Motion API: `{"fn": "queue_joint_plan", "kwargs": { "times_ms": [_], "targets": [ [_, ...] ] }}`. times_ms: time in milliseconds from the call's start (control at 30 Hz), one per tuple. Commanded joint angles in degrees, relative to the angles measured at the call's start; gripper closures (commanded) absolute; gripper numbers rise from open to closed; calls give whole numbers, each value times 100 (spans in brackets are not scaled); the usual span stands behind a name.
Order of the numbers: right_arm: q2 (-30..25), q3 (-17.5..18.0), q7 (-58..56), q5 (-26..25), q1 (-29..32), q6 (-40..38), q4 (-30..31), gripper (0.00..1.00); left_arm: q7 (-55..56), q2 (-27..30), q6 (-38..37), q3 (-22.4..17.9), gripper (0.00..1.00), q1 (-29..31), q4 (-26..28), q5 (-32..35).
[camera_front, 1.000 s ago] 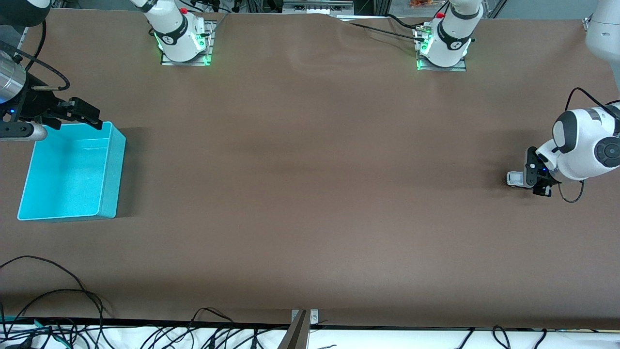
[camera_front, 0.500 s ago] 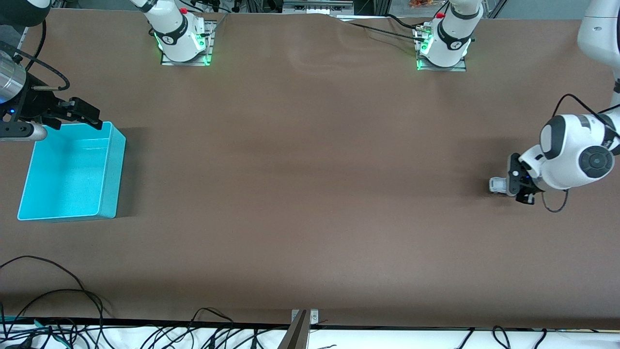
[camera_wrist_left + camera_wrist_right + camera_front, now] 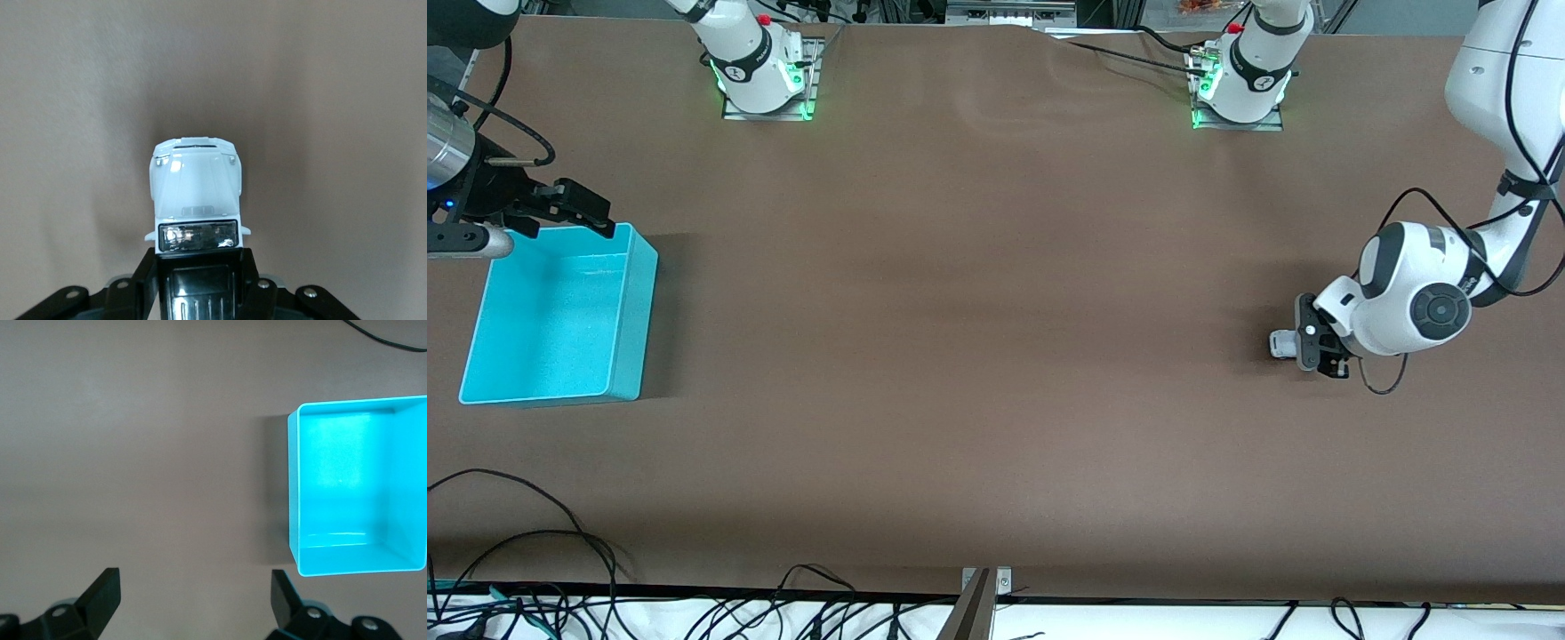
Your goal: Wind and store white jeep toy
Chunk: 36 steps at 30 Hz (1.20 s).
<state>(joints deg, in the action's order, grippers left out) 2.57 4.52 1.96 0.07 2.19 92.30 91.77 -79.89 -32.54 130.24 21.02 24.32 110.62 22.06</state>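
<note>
Fingers of left gripper (image 3: 198, 280) clamping white jeep toy (image 3: 195, 197), hood clear only in wrist view, right gripper (image 3: 197, 590) fingers spread, waiting

Left claw (image 3: 1316, 348) low at left arm's end of counter (image 3: 996, 356), closed on rear of white jeep toy (image 3: 1282, 343); jeep's front projects out from between claw fingers (image 3: 143, 280), toward right arm's end. Jeep held a little above counter surface. Right claw (image 3: 574, 213) over counter at right arm's end, well apart from left claw, fingers spread, waiting high above farther rim of bin (image 3: 633, 302). Bin on counter, well below right claw, nearer front camera.
</note>
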Motion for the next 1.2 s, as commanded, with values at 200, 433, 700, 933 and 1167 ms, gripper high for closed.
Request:
{"fn": "queue_joint_plan", "kwargs": {
  "times_ms": [200, 433, 700, 933, 1167],
  "targets": [
    [51, 14, -3, 63, 9, -142, -168, 0, -53, -270, -7, -37, 98, 117, -41, 0],
    [51, 14, -3, 72, 9, -142, -168, 0, -325, -297, -16, -46, 97, 354, -23, 175],
    [51, 14, -3, 72, 9, -142, -168, 0, -940, -306, -7, -72, 97, 767, -85, 298],
    [51, 14, -3, 63, 9, -142, -168, 0, -1195, -315, 142, -81, 97, 1171, -94, 632],
    [51, 14, -3, 63, 9, -142, -168, 0, -1494, -332, 151, -81, 97, 1374, -94, 677]
  ]
}}
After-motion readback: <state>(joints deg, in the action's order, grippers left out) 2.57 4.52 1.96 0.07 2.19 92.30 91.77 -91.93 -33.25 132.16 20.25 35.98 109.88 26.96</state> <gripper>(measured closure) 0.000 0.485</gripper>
